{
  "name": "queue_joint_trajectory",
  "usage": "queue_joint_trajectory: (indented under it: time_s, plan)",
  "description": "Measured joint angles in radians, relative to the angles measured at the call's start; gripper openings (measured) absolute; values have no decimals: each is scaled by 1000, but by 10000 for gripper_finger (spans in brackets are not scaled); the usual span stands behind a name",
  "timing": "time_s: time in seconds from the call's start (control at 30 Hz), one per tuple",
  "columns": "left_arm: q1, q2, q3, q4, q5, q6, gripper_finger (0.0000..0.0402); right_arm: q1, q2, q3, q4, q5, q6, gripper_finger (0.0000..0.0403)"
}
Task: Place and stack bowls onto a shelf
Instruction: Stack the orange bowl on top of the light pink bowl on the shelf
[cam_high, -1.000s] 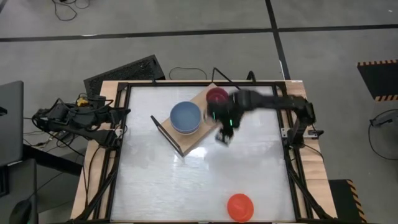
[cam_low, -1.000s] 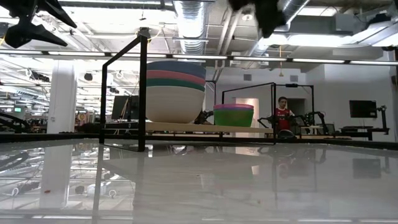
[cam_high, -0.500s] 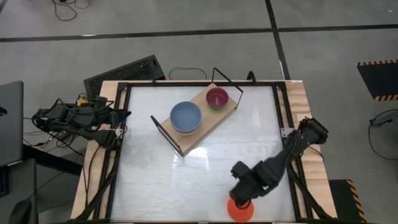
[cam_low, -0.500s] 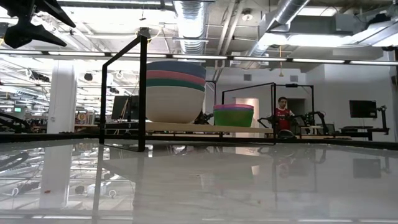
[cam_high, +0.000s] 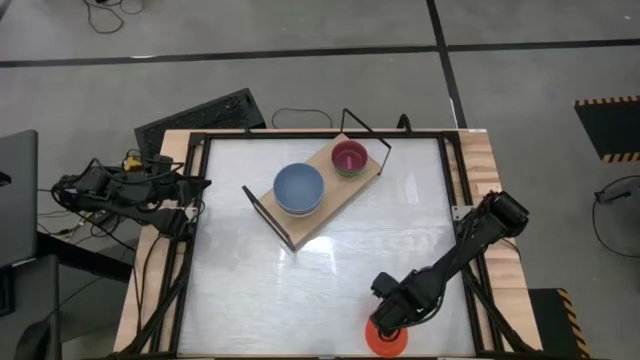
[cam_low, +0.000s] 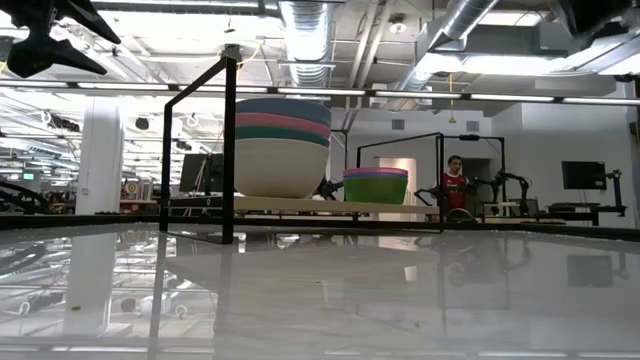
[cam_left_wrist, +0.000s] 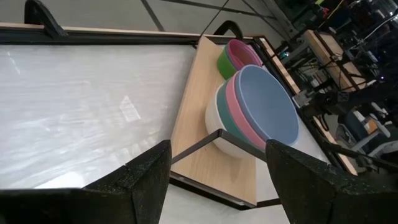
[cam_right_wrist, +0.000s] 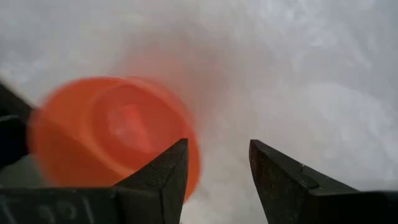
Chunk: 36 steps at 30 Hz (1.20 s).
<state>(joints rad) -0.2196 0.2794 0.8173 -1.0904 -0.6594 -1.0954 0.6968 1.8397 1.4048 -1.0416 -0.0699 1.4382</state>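
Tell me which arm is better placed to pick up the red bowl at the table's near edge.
The right. Its end effector hangs open right over the red bowl, while the left arm is parked off the table's far left side.

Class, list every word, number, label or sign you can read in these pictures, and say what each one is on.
No text can be read for certain.
Right pincer: faint raised marks on one finger, too blurred to read.
Dark screen in the room behind: too small to read.
Stacked bowls, red bowl and shelf: no writing shows.
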Motion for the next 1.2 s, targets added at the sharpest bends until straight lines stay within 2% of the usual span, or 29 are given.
queue_joint_trajectory:
  time_s: [0.27, 0.5, 0.6, 0.73, 0.83, 0.93, 1.07, 1.2]
  plan:
    - [0, 0, 0, 0, -1, -6, 245, 6, 0, -109, 168, -39, -41, 194]
    - [0, 0, 0, 0, -8, -8, 245, 8, 0, -199, 239, -39, -41, 185]
    - [0, 0, 0, 0, -8, -8, 245, 6, 0, -227, 281, -41, -51, 140]
    - [0, 0, 0, 0, -7, -8, 245, -7, 0, -231, 286, -64, -54, 29]
    - [0, 0, 0, 0, -7, -8, 245, -29, -11, -217, 269, -66, -52, 22]
    - [0, 0, 0, 0, -6, -8, 245, -96, -33, -180, 229, -67, -55, 22]
    - [0, 0, 0, -1, -7, -8, 245, -251, -89, -112, 111, -51, -66, 22]
    - [0, 0, 0, -1, -8, -8, 245, -443, -156, -44, -77, 80, -114, 22]
